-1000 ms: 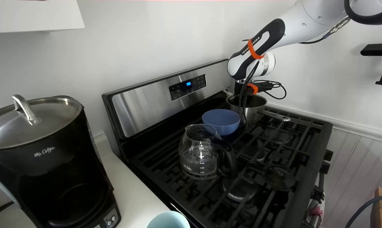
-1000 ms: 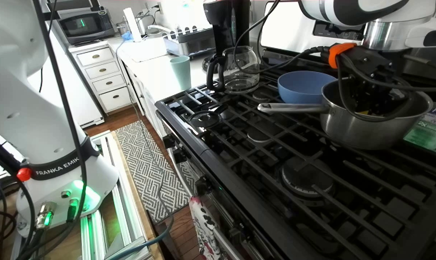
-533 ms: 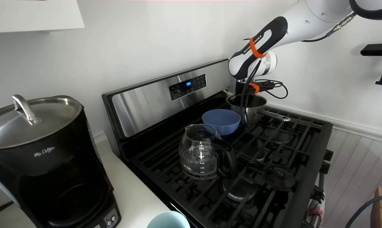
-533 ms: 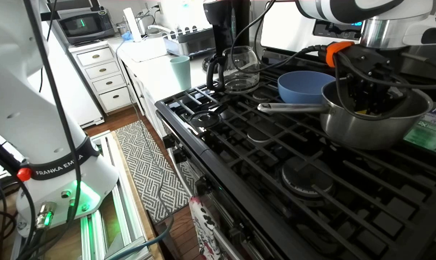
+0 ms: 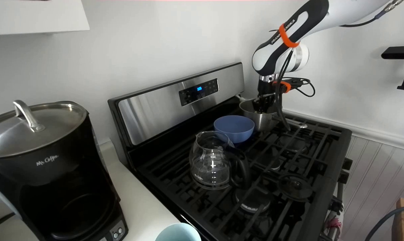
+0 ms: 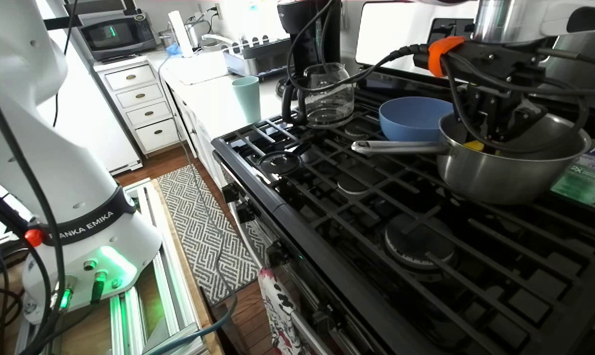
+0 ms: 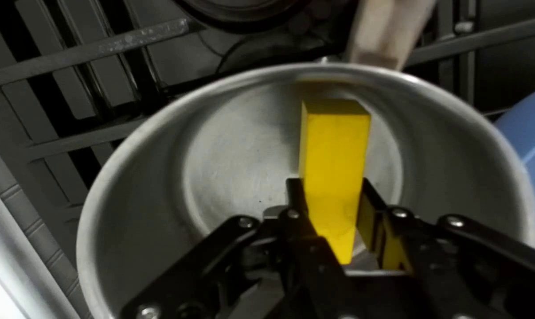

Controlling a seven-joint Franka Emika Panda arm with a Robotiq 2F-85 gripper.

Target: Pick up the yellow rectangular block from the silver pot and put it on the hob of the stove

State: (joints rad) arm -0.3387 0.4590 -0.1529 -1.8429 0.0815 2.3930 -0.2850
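The yellow rectangular block [image 7: 336,155] is between my gripper's [image 7: 331,190] two fingers in the wrist view, one finger on each long side. The gripper is shut on it. A little yellow of the block [image 6: 474,145] shows at the pot's rim in an exterior view. The silver pot [image 6: 504,182] stands on the grates at the back corner, and its inner wall [image 7: 134,212] surrounds the block in the wrist view. My gripper [image 5: 262,107] is still partly inside the pot. The hob [image 6: 420,241] with black grates belongs to the steel stove [image 5: 148,113].
A blue bowl [image 6: 413,118] stands close beside the pot. A glass carafe [image 5: 210,167] and a small black lid [image 6: 279,161] are on the grates. The pot's handle [image 6: 398,147] sticks out over the hob. A green detergent bottle [image 6: 585,177] is behind the pot. Cables hang at the gripper.
The arm and gripper have risen and shifted, rightward in an exterior view. The yellow block has come up with the gripper and shows more at the rim. The pot has not moved.
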